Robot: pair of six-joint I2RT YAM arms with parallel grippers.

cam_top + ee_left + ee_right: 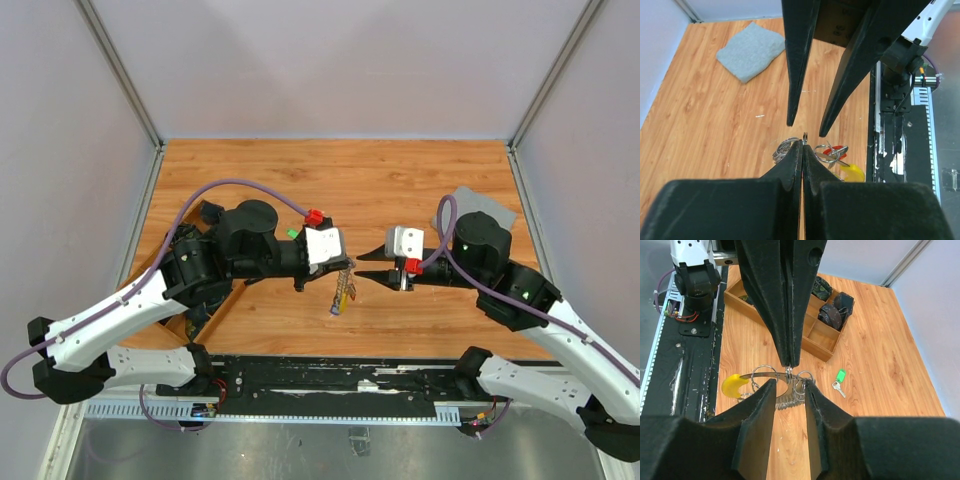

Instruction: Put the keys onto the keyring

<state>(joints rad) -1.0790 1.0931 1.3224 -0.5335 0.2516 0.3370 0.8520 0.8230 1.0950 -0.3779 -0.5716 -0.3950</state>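
Top external view: the left gripper (pixel 348 264) and the right gripper (pixel 360 265) are shown tip to tip above the middle of the wooden table (pixel 400 180). The keyring (pixel 342 292) is seen hanging just below the left gripper's tips, clear of the table. A grey cloth (pixel 482 204) is partly hidden behind the right arm at right of centre.

Left wrist view: the left gripper's fingers (pixel 790 165) are pressed together, and a thin ring of the keyring is pinched at their tips. A red-headed key (pixel 827 149) and a yellow-headed key (pixel 854 172) are seen dangling beneath. The right gripper's two fingers enter from the top of the frame, spread apart, their ends just above the pinched ring.

Right wrist view: the right gripper's fingers (pixel 760 405) are held apart on either side of the hanging rings and beaded chain; contact cannot be told. A green-headed key (pixel 840 377) lies alone on the table at right of centre, near a wooden compartment tray (pixel 816 347) in which dark objects (pixel 830 315) are held.
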